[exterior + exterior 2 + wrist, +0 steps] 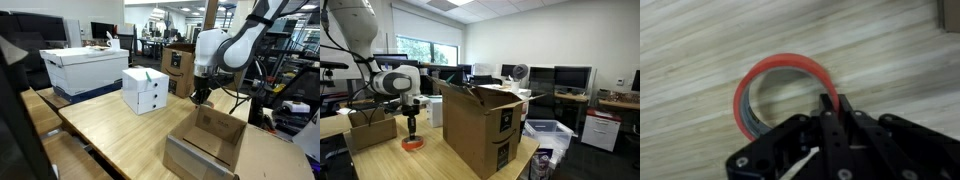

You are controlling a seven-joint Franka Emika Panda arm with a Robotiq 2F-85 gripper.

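Note:
A red roll of tape (780, 75) lies flat on the wooden table (700, 40). In the wrist view my gripper (830, 104) comes in from the bottom, its two dark fingers pinched together over the near-right part of the roll's wall. In an exterior view the gripper (412, 128) points straight down onto the red roll (412, 144) on the tabletop. In an exterior view the gripper (201, 97) hangs just behind an open cardboard box, which hides the roll.
An open shallow cardboard box (205, 142) sits in front of the gripper. A white drawer box (145, 90) and a white bin on a blue base (85, 68) stand further along the table. A tall open carton (480, 125) and a low box (370, 128) flank the gripper.

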